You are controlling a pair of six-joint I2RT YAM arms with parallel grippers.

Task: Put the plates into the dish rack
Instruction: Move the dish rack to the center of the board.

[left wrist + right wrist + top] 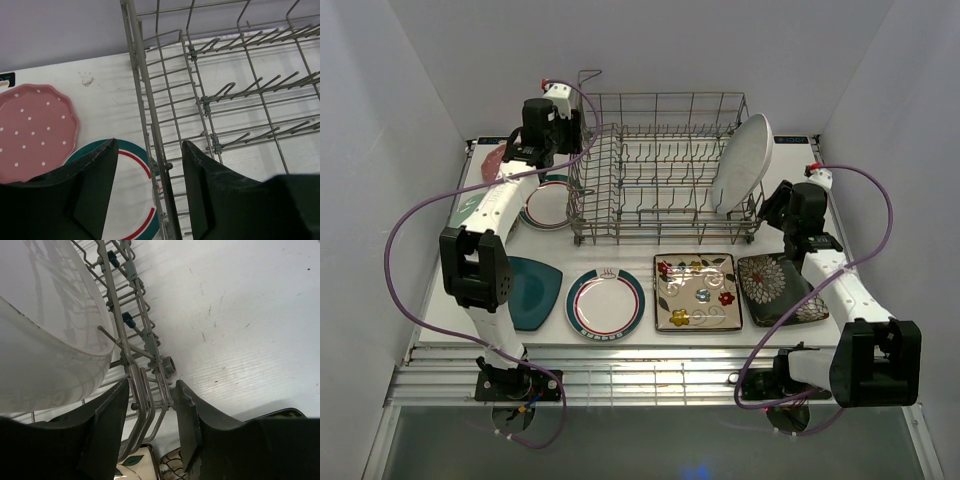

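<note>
Could snag the dish rack [660,97] when backing off. On the left gripper [149,146], spread wide, one black finger on each side of the rack's thin wire wall, touching neither side, gripping nothing. Lift crooked from here and risk hooking a finger on that wire, then dragging or tipping the whole basket. Same worry at the right gripper [151,385]: bottom rail wires packed into the gap between the fingers, too snug to tell if pinched or let go. Pull away while pinched and risk jerking the rack and shaking the white oval plate [45,340], standing on edge in the rack just left of the right fingers. Might slide, bang a tine and chip.

Only that one plate loaded. Left out on the table [240,315]: a pink dotted plate [30,130] off to the left of the left fingers, a teal-and-red-rimmed round plate [127,200] flat right below them. Well behind both sets of fingers, toward the arm bases: a teal square plate [535,290], a second rimmed round plate [605,302], a pale floral square plate [695,292], a dark floral square plate [775,285].

Hard, shiny, slippery plates, wavy edge on the pink one. Thin grey metal wire, full of hooks and upright tines, easy to catch on. Dull black fingers with rough, chipped edges
</note>
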